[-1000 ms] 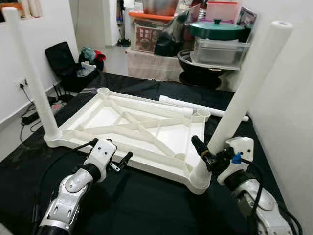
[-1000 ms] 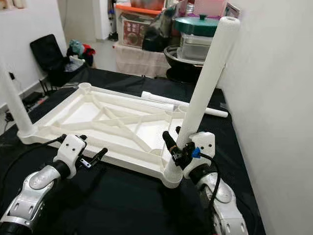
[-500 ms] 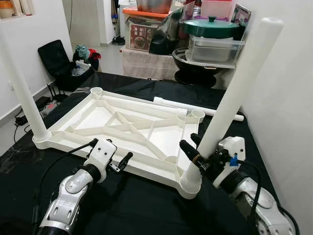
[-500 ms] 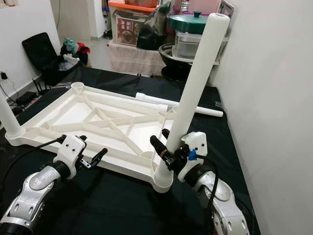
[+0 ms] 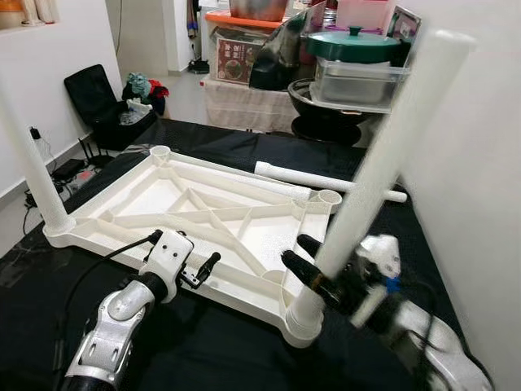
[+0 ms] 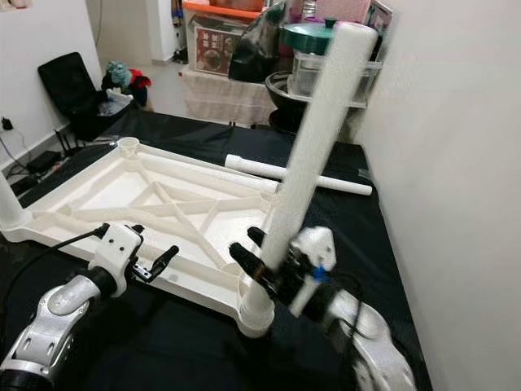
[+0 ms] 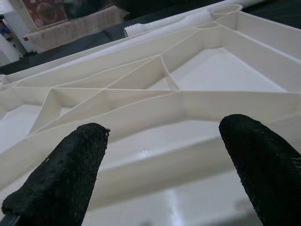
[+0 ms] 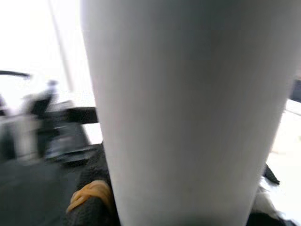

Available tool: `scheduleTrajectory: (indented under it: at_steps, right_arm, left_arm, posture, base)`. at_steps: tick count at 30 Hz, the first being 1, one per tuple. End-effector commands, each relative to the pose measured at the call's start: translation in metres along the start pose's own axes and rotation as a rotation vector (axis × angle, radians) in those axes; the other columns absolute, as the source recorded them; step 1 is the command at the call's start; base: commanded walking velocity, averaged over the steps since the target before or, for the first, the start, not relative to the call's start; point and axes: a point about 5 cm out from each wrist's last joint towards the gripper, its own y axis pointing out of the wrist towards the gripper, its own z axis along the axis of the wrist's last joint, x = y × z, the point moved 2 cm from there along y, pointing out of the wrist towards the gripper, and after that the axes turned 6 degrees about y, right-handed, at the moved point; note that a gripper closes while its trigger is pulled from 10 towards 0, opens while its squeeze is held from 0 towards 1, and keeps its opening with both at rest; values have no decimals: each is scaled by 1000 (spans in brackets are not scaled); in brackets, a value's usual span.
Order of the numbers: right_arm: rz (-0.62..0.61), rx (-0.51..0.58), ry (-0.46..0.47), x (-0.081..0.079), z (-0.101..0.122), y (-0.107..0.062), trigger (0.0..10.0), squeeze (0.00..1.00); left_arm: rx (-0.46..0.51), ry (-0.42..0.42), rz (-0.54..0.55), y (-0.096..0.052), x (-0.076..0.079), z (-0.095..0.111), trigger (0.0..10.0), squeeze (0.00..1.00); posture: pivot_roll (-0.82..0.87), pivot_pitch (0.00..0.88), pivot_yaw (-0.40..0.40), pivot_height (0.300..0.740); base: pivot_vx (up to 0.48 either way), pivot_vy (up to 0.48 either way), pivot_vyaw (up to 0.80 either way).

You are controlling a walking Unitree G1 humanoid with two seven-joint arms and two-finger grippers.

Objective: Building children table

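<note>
The white table top [image 5: 203, 220] lies upside down on the black cloth [image 5: 203, 342], ribs facing up. One white table leg [image 5: 383, 171] stands in its near right corner socket, leaning slightly; it also looms close in the right wrist view [image 8: 188, 117]. My right gripper [image 5: 313, 262] is shut on this leg just above the socket. A second leg [image 5: 32, 163] stands in the near left corner. A third leg [image 5: 326, 179] lies loose past the far edge. My left gripper [image 5: 183, 251] hovers open at the near edge, the ribs showing between its fingers [image 7: 61, 174].
A white wall [image 5: 480, 228] runs close along the right side. Stacked boxes and a green-lidded pot [image 5: 354, 45] stand behind the table. A black suitcase [image 5: 98, 98] and cables [image 5: 61, 171] are on the floor at the left.
My right gripper has moved left and nearer with the leg, blurred in motion, and the table top has slid that way with it. The left gripper has stayed put.
</note>
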Motion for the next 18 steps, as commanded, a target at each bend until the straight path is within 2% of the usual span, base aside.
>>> scheduleTrajectory:
  at_steps: [1, 4, 5, 6, 9, 10, 11, 12, 14, 18]
  right_arm:
    - [-253, -160, 15, 28, -36, -4, 10000, 0]
    - [-458, -195, -20, 51, -41, -11, 10000, 0]
    - [-458, -195, -20, 51, -41, -11, 10000, 0]
    - [-523, -223, -23, 57, -45, -16, 10000, 0]
    - [-806, -312, 27, 80, -61, -39, 10000, 0]
    - [-806, -312, 27, 80, -61, -39, 10000, 0]
    - [-891, -324, 52, 85, -65, -46, 10000, 0]
    - [-891, -324, 52, 85, -65, -46, 10000, 0]
    - [-1005, -325, 88, 88, -68, -54, 10000, 0]
    - [-1072, -301, 118, 87, -66, -55, 10000, 0]
  left_arm:
    - [-15, -13, 11, -4, -1, -4, 10000, 0]
    - [-16, -12, 13, -3, 0, -4, 10000, 0]
    - [-16, -12, 13, -3, 0, -4, 10000, 0]
    - [-16, -12, 13, -3, 0, -4, 10000, 0]
    - [-15, -12, 13, -2, 0, -4, 10000, 0]
    - [-15, -12, 13, -2, 0, -4, 10000, 0]
    - [-17, -12, 16, -1, -1, -4, 10000, 0]
    - [-17, -12, 16, -1, -1, -4, 10000, 0]
    - [-20, -11, 22, -1, -2, -5, 10000, 0]
    - [-22, -12, 23, -1, -2, -5, 10000, 0]
  posture:
    - [63, 0, -80, 740]
    - [59, 0, -78, 740]
    - [59, 0, -78, 740]
    - [59, 0, -76, 740]
    - [57, 0, -76, 740]
    - [57, 0, -76, 740]
    - [56, 0, -76, 740]
    - [56, 0, -76, 740]
    - [55, 0, -76, 740]
    - [54, 0, -77, 740]
  base:
    - [0, 0, 0]
    - [0, 0, 0]
    - [0, 0, 0]
    - [0, 0, 0]
    - [0, 0, 0]
    - [0, 0, 0]
    - [0, 0, 0]
    - [0, 0, 0]
    - [0, 0, 0]
    - [0, 0, 0]
